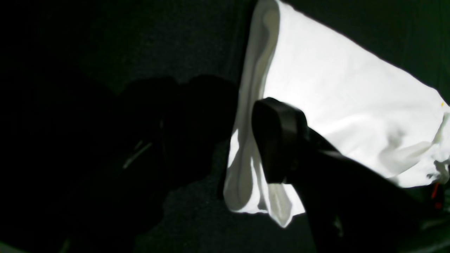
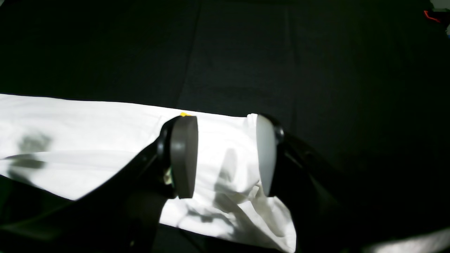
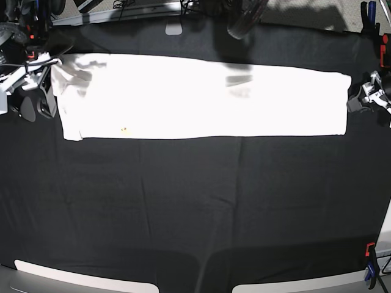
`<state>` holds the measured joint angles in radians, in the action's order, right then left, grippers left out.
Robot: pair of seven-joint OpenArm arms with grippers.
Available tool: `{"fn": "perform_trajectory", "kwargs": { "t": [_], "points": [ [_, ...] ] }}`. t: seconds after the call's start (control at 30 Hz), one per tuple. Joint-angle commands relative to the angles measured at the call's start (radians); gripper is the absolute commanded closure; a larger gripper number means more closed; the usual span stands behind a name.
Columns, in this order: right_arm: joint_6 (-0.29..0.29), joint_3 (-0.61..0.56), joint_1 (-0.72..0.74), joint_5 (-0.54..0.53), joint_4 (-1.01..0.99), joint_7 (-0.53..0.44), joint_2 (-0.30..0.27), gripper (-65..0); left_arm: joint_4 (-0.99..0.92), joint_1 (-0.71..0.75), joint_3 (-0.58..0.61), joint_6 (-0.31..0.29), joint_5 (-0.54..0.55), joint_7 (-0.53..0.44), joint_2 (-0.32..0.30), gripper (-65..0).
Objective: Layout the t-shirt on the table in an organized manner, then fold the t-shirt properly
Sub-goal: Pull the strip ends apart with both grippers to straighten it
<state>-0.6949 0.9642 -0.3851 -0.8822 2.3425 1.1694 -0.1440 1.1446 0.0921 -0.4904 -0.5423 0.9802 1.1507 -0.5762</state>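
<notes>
The t-shirt lies folded into a long white strip across the far part of the black table, with a small yellow speck of print near its left end. In the base view my right gripper sits at the strip's left end. In its wrist view the right gripper is open, and its fingers straddle the shirt's end. My left gripper is at the strip's right end. In the left wrist view one black finger hovers over the shirt's folded edge; the other is lost in shadow.
Red and blue clamps hold the black cloth at the right edge. Cables and dark gear crowd the far edge. Pale panels show along the near edge. The black cloth stretches from the shirt to the near edge.
</notes>
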Motion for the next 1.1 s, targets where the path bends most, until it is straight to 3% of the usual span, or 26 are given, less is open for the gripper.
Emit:
{"fn": "perform_trajectory", "kwargs": {
  "t": [0.0,0.2,0.53,0.67,0.8,0.93,1.07],
  "points": [
    [-0.003,0.004,0.000,-0.015,0.014,-0.024,-0.011,-26.2,0.007,-0.006,-0.005,-0.018,0.014,0.027,-0.014,-31.6],
    [-0.003,0.004,0.000,-0.014,0.014,-0.024,-0.011,-26.2,0.007,-0.006,-0.005,-0.045,0.201,0.177,0.015,-31.6],
    [-0.003,0.004,0.000,-0.015,0.014,-0.024,-0.011,-26.2,0.007,-0.009,-0.005,-0.065,0.201,0.154,0.035,-31.6],
    [-0.003,0.004,0.000,-0.015,0.014,-0.024,-0.011,-26.2,0.007,-0.009,-0.005,-0.068,0.199,0.155,0.084,-29.9],
    [-0.003,0.004,0.000,-0.014,0.014,-0.024,-0.011,-26.2,0.007,-0.010,-0.005,-0.122,0.156,0.144,0.127,-27.9],
    [-0.003,0.004,0.000,-0.014,0.014,-0.024,-0.011,-26.2,0.007,-0.009,-0.005,-0.120,0.083,0.074,0.090,-27.9],
    [-0.003,0.004,0.000,-0.015,0.014,-0.024,-0.011,-26.2,0.007,-0.008,-0.005,-0.110,0.108,0.076,0.028,-27.9]
  ]
}}
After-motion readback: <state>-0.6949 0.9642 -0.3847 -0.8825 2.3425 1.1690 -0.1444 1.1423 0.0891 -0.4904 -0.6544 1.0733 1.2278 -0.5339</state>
